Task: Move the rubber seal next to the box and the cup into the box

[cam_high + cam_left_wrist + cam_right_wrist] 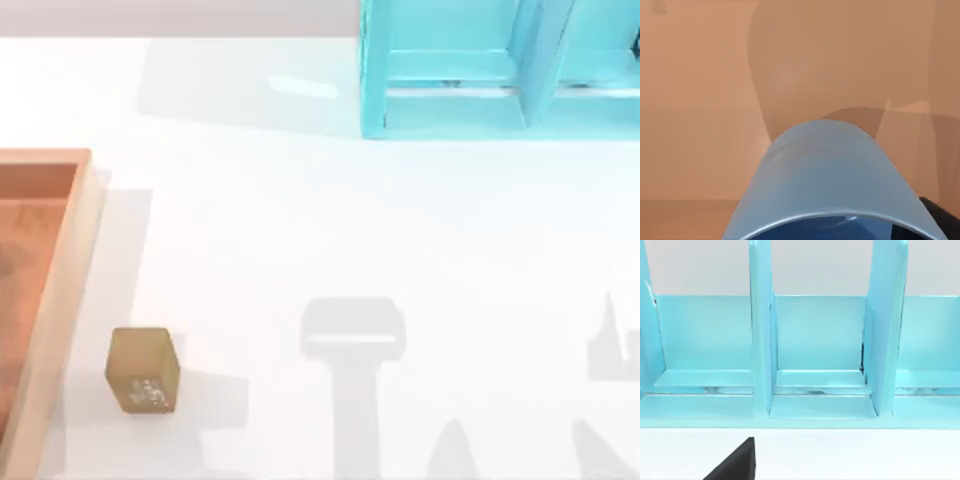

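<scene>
Table (330, 230): a broad white surface is seen from above, open across its middle and right; arm shadows are cast along the near edge.
Box (60, 280): the orange-brown tray is set at the table's left edge and is cut off by the frame; its lighter raised rim runs down its right side.
Box floor: in the left wrist view the orange-brown floor (700, 100) is seen behind the cup.
Shelf frame (480, 70): the light-blue frame is placed at the far edge, right of centre; in the right wrist view its upright dividers and compartments (820, 340) are faced, and no contents are seen in them.
Rubber seal (143, 370): the tan-brown block is stood on the table just beside the box's right rim, apart from it, with pale markings on its near face.
Cup (830, 185): the blue cup is seen close up over the box floor, its open rim towards the camera.
Left gripper: its finger state cannot be told.
Right gripper: a dark part (737, 462) is seen over the white table before the shelf frame; its finger state cannot be told.
</scene>
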Action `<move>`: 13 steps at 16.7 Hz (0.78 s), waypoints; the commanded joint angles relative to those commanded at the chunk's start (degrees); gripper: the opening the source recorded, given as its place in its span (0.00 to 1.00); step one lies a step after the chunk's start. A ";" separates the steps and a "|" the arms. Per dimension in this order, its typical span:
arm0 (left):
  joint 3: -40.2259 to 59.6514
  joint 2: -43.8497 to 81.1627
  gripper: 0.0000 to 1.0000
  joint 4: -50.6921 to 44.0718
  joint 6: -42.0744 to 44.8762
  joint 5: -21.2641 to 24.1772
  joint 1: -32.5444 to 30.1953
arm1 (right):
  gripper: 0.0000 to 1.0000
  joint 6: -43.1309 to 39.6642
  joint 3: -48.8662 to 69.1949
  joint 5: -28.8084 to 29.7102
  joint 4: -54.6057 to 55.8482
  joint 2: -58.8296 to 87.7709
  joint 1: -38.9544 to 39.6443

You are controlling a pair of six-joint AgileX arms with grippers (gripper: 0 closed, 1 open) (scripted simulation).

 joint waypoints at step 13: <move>0.00 0.00 1.00 0.00 0.00 0.00 0.00 | 1.00 0.00 0.00 0.00 0.00 0.00 0.00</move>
